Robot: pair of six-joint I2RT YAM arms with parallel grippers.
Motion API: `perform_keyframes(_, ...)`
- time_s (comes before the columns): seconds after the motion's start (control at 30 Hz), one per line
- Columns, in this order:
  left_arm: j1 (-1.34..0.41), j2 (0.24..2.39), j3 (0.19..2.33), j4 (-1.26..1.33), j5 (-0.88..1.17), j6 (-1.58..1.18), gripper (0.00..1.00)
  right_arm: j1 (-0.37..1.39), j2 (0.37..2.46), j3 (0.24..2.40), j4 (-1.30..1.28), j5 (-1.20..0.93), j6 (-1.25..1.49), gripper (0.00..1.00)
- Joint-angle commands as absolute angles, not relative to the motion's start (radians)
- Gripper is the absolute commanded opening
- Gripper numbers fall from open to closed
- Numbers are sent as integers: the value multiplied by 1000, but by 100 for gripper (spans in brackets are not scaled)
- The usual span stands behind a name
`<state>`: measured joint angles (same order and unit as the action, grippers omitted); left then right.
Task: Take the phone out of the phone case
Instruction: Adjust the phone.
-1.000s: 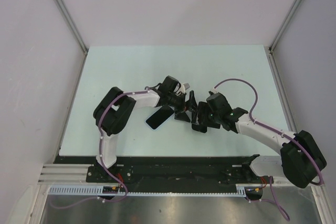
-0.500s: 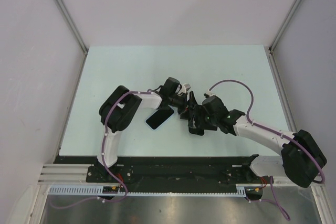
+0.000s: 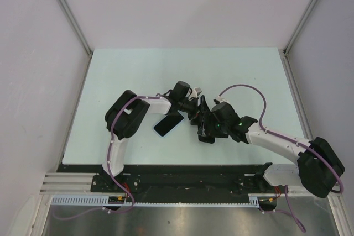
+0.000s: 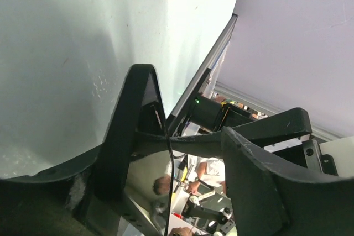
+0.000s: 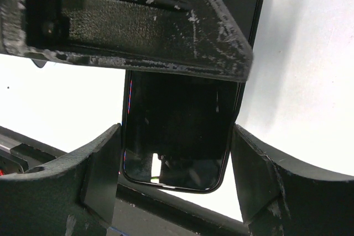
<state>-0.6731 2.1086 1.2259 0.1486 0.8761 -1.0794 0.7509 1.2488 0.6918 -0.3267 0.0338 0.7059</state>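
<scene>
The black phone (image 5: 177, 125) is upright between the two fingers of my right gripper (image 5: 177, 175), which press on its long sides. In the top view this right gripper (image 3: 207, 127) is at mid-table. My left gripper (image 3: 194, 112) meets it from the left, jaws wide apart. One left finger (image 5: 138, 26) lies across the phone's screen. In the left wrist view the mirror-like screen (image 4: 149, 175) shows between the spread fingers of the left gripper (image 4: 188, 109). The black phone case (image 3: 167, 124) lies flat on the table, to the left of both grippers.
The pale green table (image 3: 138, 75) is enclosed by white walls on three sides. A black rail (image 3: 177, 174) runs along its near edge by the arm bases. A purple cable (image 3: 249, 88) loops above the right arm.
My right gripper has moved a little left with the phone, closer to my left gripper. The left elbow has shifted slightly right. The case has not moved.
</scene>
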Motion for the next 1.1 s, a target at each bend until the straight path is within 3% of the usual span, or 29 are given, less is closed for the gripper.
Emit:
perform_keyframes(0.0, -689, 2100, 1255, 169, 896, -1065, 71, 761, 1206, 703, -285, 35, 713, 46)
perform_keyframes(0.23, -690, 2086, 1221, 158, 877, -1049, 54, 744, 1201, 703, -302, 60, 752, 47)
perform_keyframes(0.33, -689, 2082, 1220, 158, 881, -1049, 31, 727, 1207, 704, -325, 66, 773, 47)
perform_keyframes(0.37, -689, 2077, 1221, 158, 881, -1049, 13, 726, 1207, 703, -330, 66, 775, 48)
perform_keyframes(0.4, -686, 2074, 1223, 156, 884, -1051, 3, 724, 1204, 703, -330, 64, 778, 49)
perform_keyframes(0.43, -684, 2072, 1224, 156, 891, -1052, 0, 723, 1203, 703, -330, 58, 778, 58)
perform_keyframes(0.53, -670, 2045, 1223, 158, 893, -1052, 0, 706, 1164, 703, -337, 31, 790, 76)
perform_keyframes(0.63, -638, 1984, 1194, 195, 891, -1083, 0, 670, 1077, 680, -301, -61, 814, 80)
perform_keyframes(0.9, -532, 1803, 1040, 681, 913, -1388, 0, 512, 832, 546, -36, -331, 963, 78)
perform_keyframes(1.07, -517, 1743, 1028, 862, 908, -1497, 0, 459, 793, 500, 153, -419, 1072, 67)
